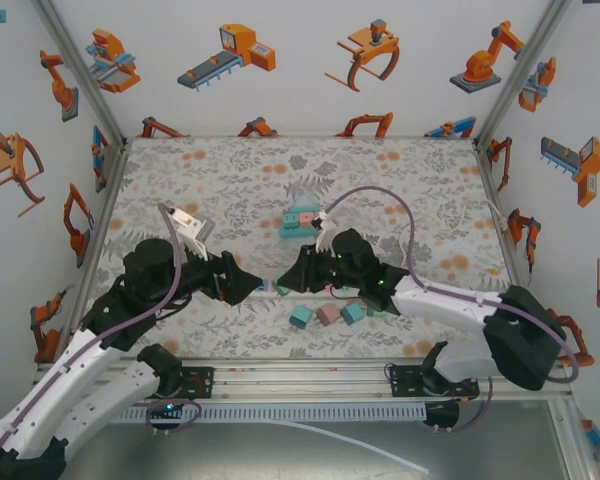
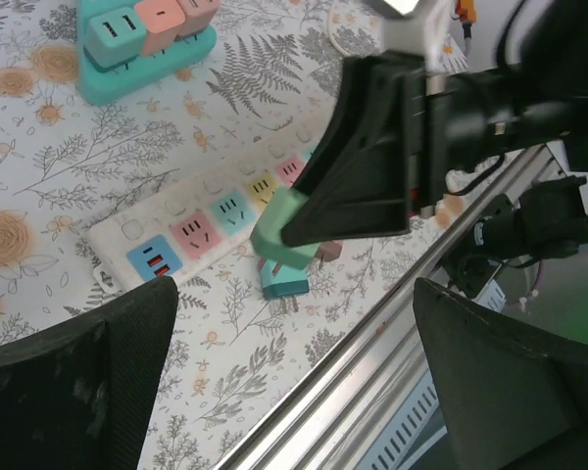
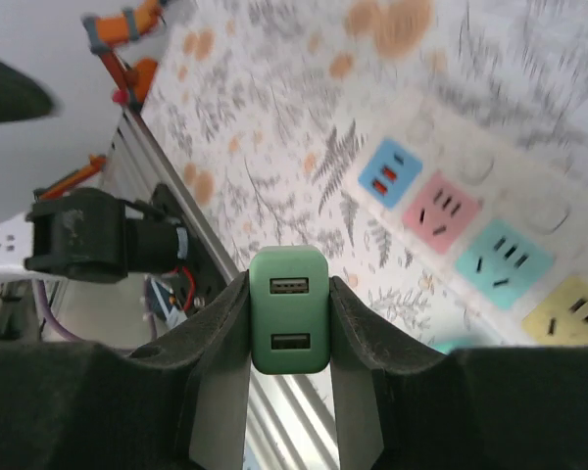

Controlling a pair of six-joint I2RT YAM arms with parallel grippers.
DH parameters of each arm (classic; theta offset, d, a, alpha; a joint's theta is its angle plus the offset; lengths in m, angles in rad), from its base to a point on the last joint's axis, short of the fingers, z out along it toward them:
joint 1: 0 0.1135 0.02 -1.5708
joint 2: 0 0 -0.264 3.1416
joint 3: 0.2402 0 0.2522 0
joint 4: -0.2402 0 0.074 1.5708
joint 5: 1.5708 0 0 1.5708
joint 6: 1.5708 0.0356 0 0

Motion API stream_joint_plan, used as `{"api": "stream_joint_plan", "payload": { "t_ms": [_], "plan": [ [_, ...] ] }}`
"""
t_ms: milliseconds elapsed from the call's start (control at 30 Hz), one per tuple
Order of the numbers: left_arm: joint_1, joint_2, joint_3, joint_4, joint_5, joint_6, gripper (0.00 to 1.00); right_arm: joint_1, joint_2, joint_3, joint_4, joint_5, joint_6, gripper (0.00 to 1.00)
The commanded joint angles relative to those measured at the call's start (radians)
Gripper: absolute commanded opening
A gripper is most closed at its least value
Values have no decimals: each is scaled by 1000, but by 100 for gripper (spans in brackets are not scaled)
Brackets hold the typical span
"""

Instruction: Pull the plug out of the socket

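Apparently the green plug [image 3: 289, 338] is already clear of the power strip [image 2: 191, 230], clenched in the right pincer [image 3: 289, 289] above the bench [image 2: 39, 157], while the left pincer [image 2: 294, 392] hangs released, spread wide and touching nothing. Since the grip catches just the plug's smooth sides, a quick swing could let it slip and drop among the loose plugs [image 1: 327, 314] near the bench's edge.

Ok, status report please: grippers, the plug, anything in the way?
Left gripper open, empty. Right gripper shut on green plug, plug off the power strip. Loose plugs beside strip, nothing blocking.
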Motion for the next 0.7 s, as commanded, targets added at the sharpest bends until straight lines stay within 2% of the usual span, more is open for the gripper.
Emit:
{"api": "stream_joint_plan", "payload": {
  "t_ms": [0,267,667],
  "plan": [
    [-7,4,11,-59,18,30,97,30,97,46,34,-80,81,15],
    [-20,68,1,-86,-27,18,97,86,304,150,-53,15,30,18],
    [-44,130,-4,-81,-97,24,97,108,388,169,-90,48,25,42]
  ]
}}
